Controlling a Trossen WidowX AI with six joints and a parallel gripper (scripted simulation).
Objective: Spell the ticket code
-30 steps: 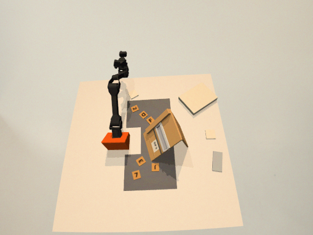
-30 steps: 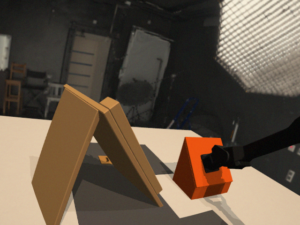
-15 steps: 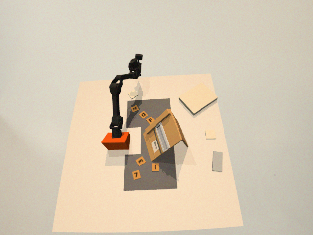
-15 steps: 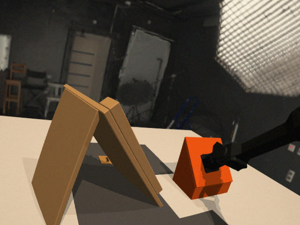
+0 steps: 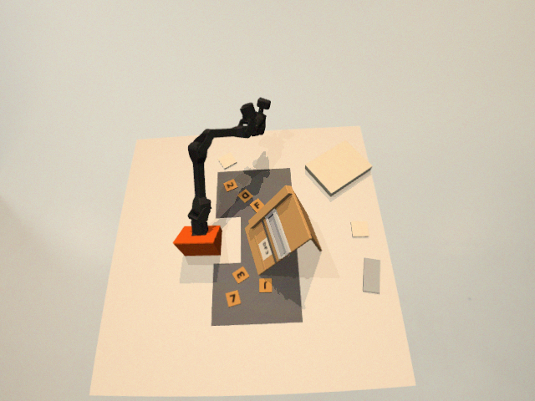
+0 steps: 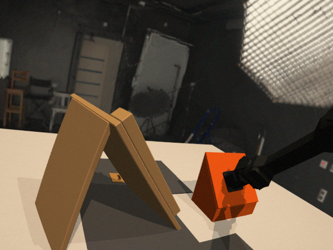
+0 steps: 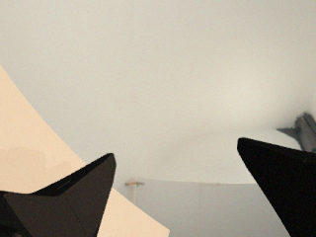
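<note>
My gripper (image 5: 260, 124) (image 7: 177, 152) is open and empty, high near the counter's far edge, beyond the tiles. The tilted wooden board (image 5: 296, 224) (image 6: 145, 169) carries a pale letter rail (image 5: 277, 234) with no tile visible in it. A white ticket (image 5: 264, 250) is on the board; its print is too small to read surely. Flat orange tiles lie in two groups: a Z or 2 tile (image 5: 230, 185), a D tile (image 5: 245, 195) and an F tile (image 5: 257, 205) above; an E or 3 tile (image 5: 240, 275), a J tile (image 5: 265, 285) (image 6: 115, 177) and a 7 or L tile (image 5: 233, 298) below.
The orange base block (image 5: 197, 239) (image 6: 228, 177) stands left of the board. A large pale slab (image 5: 338, 165) lies at the far right, a grey slab (image 5: 371, 275) at the right. Small pale squares lie near the far edge (image 5: 226, 160) and right of the board (image 5: 359, 229).
</note>
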